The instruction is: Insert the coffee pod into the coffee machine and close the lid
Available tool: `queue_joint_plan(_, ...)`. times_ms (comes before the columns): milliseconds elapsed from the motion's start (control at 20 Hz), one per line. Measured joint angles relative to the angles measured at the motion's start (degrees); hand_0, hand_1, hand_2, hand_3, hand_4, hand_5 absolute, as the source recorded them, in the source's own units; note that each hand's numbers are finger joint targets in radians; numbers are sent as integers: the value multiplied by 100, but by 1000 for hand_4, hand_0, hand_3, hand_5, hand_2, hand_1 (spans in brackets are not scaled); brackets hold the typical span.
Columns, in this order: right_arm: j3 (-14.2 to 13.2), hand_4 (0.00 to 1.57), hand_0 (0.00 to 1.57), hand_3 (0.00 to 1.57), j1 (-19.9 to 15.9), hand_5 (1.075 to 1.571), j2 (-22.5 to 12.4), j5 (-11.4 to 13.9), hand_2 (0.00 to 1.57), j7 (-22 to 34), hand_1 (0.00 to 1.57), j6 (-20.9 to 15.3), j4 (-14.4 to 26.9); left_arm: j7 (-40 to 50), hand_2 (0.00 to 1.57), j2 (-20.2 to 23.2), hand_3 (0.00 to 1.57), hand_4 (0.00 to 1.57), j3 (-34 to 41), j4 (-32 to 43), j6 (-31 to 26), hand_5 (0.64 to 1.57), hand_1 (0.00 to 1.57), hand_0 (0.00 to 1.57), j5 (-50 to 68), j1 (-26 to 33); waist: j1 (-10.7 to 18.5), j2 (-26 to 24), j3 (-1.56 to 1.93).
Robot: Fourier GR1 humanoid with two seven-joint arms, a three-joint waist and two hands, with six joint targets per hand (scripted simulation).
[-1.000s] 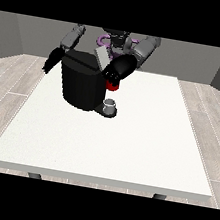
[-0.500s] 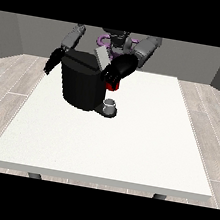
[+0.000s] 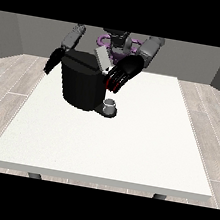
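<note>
Beside the coffee machine (image 3: 83,85), hand at view's right (image 3: 123,73) angled down, fingers stretched out in front of something red.

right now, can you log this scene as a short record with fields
table: white table, robot behind it
machine: black coffee machine at the table's far left part
lid: grey lid tilted up, open
cup: small grey cup on the machine's base
hand at view's right: hand beside the machine's top, by the lid
hand at view's left: hand hanging at the machine's left side
pod: cannot tell
</note>
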Motion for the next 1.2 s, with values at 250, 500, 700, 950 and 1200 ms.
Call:
queue_joint_plan(250, -124, 144, 0, 0, 276, 1571, 72, -118, 0, -113, 0, -26, 299, 260, 0, -344, 0, 0, -32, -20, -73, 1571, 0, 0, 20, 243, 258, -470, -8)
queue_joint_plan(500, -497, 0, 0, 0, 573, 1571, -87, -356, 0, -347, 0, 42, 803, 297, 177, -804, 0, 0, -147, -225, -214, 1571, 0, 0, 115, 741, 817, -1023, -13)
queue_joint_plan(700, -606, 0, 0, 0, 852, 1571, -118, -415, 0, -403, 0, 62, 1063, 311, 0, -1261, 0, 198, 152, -348, -335, 1571, 0, 0, 609, 1053, 1164, -1527, -18)
queue_joint_plan(950, -710, 0, 0, 0, 1355, 1571, -127, -452, 0, -527, 0, 37, 1205, 88, 0, -2146, 0, 0, 997, -360, -288, 1571, 0, 0, 1778, 1858, 1670, -2153, -29)
queue_joint_plan(1200, -807, 0, 0, 0, 1884, 1571, -241, -513, 0, -540, 0, 129, 1225, -130, 0, -2751, 0, 421, 1517, -297, -376, 1571, 0, 0, 2550, 2952, 2065, -2924, -25)
